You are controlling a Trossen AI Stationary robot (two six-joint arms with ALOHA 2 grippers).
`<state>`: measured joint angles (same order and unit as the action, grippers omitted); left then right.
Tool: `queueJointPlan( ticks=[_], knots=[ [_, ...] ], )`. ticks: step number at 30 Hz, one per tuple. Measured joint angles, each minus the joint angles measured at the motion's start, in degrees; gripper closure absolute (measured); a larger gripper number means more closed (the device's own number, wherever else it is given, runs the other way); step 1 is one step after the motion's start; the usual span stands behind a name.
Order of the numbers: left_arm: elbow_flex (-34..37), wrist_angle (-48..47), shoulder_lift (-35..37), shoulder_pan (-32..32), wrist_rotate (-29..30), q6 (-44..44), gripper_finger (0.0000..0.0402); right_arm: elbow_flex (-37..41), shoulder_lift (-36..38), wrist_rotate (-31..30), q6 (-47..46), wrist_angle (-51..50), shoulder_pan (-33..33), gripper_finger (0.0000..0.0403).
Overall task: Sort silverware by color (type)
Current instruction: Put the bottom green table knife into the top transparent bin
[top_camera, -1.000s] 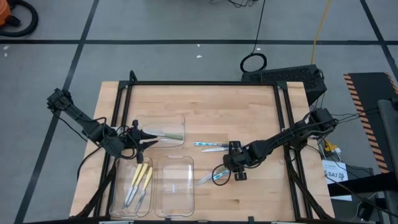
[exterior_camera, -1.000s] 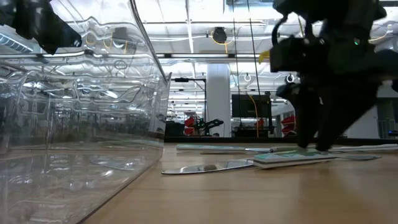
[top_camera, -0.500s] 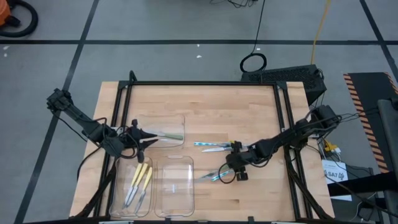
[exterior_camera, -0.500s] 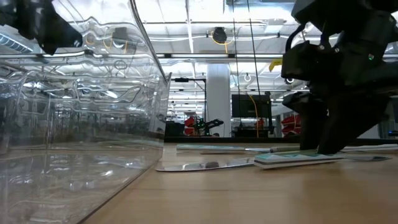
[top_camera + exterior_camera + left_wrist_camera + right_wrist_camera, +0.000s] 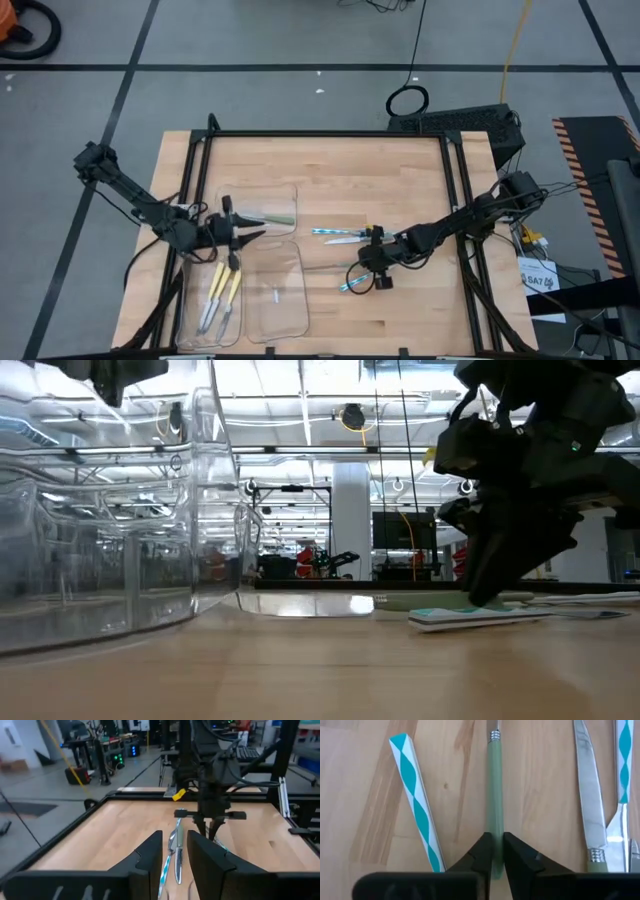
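Observation:
My right gripper (image 5: 362, 268) is shut on a pale green utensil (image 5: 494, 795) right of the table's middle. A blue-and-white utensil (image 5: 415, 795) lies on the wood beside it. Two more utensils (image 5: 335, 235) lie a little farther back. My left gripper (image 5: 255, 232) hangs level and open between the clear trays, with nothing between its fingers (image 5: 150, 852). Another green utensil (image 5: 278, 220) lies in the far tray (image 5: 290, 190). Yellow utensils (image 5: 222, 292) lie in the near-left tray (image 5: 190, 320). My right gripper pinches the green handle near its free end (image 5: 494, 851) between its two fingers. The fingers slant down from the table's right, one on each long side of the handle. The utensil points toward the table's left edge and lies low over the wood.
A third clear tray (image 5: 300, 300) stands at the near middle, close to the held utensil's metal end (image 5: 318, 268). Black frame rails (image 5: 330, 133) run round the table. Bare wood lies at the far side and near the right corner.
My right gripper has sunk onto the green handle and shut on it. My left gripper has moved toward the table's right edge, over the trays. The near-middle tray has shifted; in the low view its wall stands farther left than before.

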<state>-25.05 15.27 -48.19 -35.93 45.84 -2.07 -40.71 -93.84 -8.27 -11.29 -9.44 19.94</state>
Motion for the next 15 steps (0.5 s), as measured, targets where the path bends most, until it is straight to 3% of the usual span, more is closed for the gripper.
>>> queueJointPlan(
  ticks=[8, 15],
  knots=[
    [-11.73, -8.19, -13.91, 3.58, -1.26, -1.58, 0.0305, 0.00, 0.04, 2.41, -0.65, -2.49, 0.00, 0.0371],
    [-26.39, -15.36, -30.34, 7.77, -7.88, -1.48, 0.0305, 0.00, 0.04, 3.68, -2.03, -3.16, 0.00, 0.0372]
  ],
)
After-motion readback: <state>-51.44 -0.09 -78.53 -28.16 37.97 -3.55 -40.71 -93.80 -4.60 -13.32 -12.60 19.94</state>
